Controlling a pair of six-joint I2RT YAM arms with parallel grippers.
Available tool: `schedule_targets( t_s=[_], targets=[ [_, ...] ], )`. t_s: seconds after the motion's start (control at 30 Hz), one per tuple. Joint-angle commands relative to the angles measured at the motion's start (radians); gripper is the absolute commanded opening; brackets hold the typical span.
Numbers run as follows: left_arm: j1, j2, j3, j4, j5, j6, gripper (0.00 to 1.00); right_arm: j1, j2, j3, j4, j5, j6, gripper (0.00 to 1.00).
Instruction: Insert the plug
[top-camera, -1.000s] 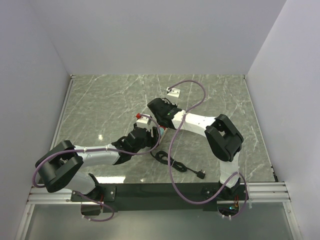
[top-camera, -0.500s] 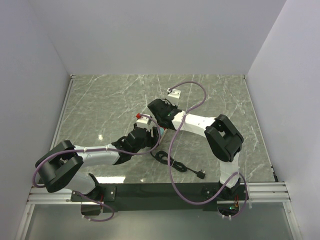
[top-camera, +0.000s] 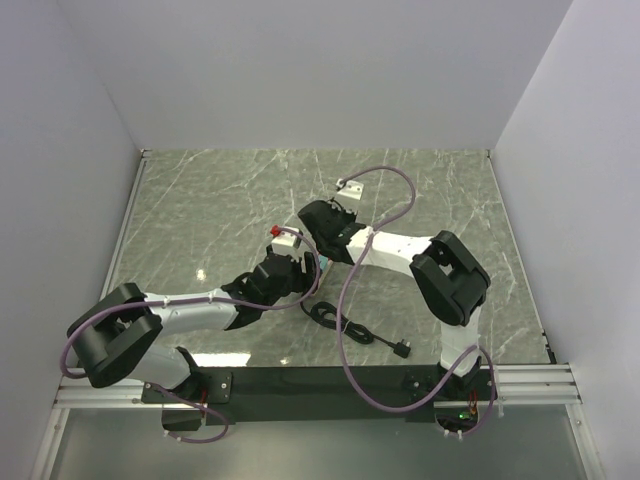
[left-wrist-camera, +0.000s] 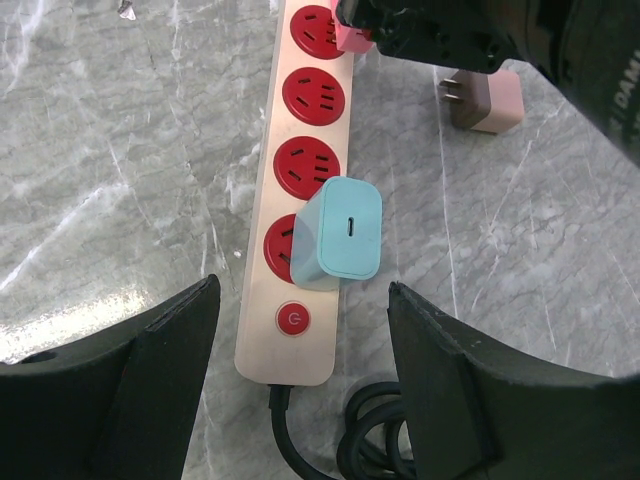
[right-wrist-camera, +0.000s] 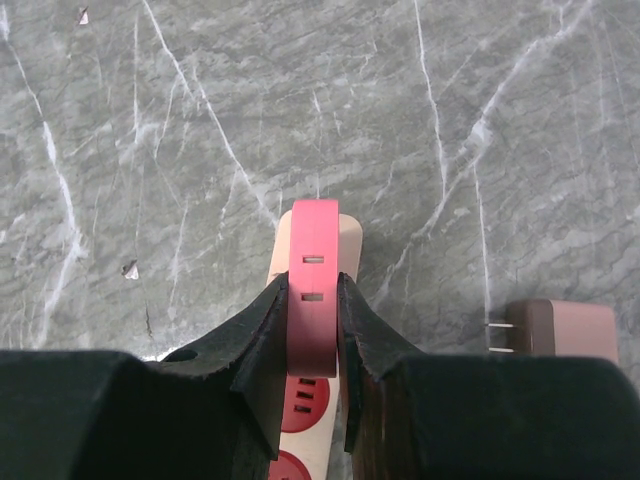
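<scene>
The plug stands upright over the far end of the power strip, at the end socket farthest from the cord. Its underside and prongs are hidden by the right gripper, so I cannot tell whether it is seated in the socket. The right gripper's jaws are pressed against the plug's two flat sides. In the top view both arms cover the strip, and only a short stretch near its cord end shows.

No brand name can be read on the plug, only two small rectangular slots in its upper face. The power button at the cord end of the strip bears a power symbol. White lettering on the right arm's housing is cut off by the edge of the left wrist view and cannot be read whole.

The plug is a slim pink-red block with rounded corners, narrower than the strip. The strip is beige with round red sockets in a single row.

A light blue charger with one slot in its face sits in the socket next to the button. The left gripper hovers above the cord end with its fingers spread, one on each side of the strip, touching nothing.

A brownish-pink adapter lies on its side just beside the strip's far end, two prongs pointing towards the strip. A black cord leaves the button end in loops and is cut off at the frame edge.

All of this rests on a grey-green marbled table.
</scene>
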Motion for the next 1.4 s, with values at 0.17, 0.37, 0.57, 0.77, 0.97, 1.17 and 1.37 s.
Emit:
schedule_targets(
  t_s=[0.17, 0.37, 0.57, 0.77, 0.97, 1.17, 1.37],
  targets=[
    [-0.004, -0.032, -0.007, 0.014, -0.018, -0.013, 0.74, 0.004, 0.047, -0.101, -0.017, -0.204, 0.08, 0.0],
    [-0.004, -0.025, -0.004, 0.015, -0.015, -0.013, 0.74, 0.007, 0.041, -0.145, 0.016, -0.234, 0.097, 0.0],
    [-0.006, -0.026, 0.028, -0.015, -0.051, 0.017, 0.74, 0.012, 0.032, -0.159, 0.012, -0.24, 0.103, 0.0],
    [-0.001, -0.039, -0.004, 0.007, -0.038, 0.001, 0.75, 0.014, 0.027, -0.185, 0.032, -0.269, 0.106, 0.0],
    [-0.001, -0.023, 0.0, 0.009, -0.005, -0.011, 0.74, 0.037, 0.053, -0.179, 0.02, -0.281, 0.128, 0.0],
    [0.0, -0.048, -0.015, 0.012, -0.016, -0.008, 0.75, 0.035, 0.024, -0.208, -0.013, -0.301, 0.145, 0.0],
    [0.0, -0.065, -0.024, 0.015, -0.019, -0.003, 0.75, 0.035, -0.007, -0.271, -0.004, -0.376, 0.172, 0.0]
  ],
)
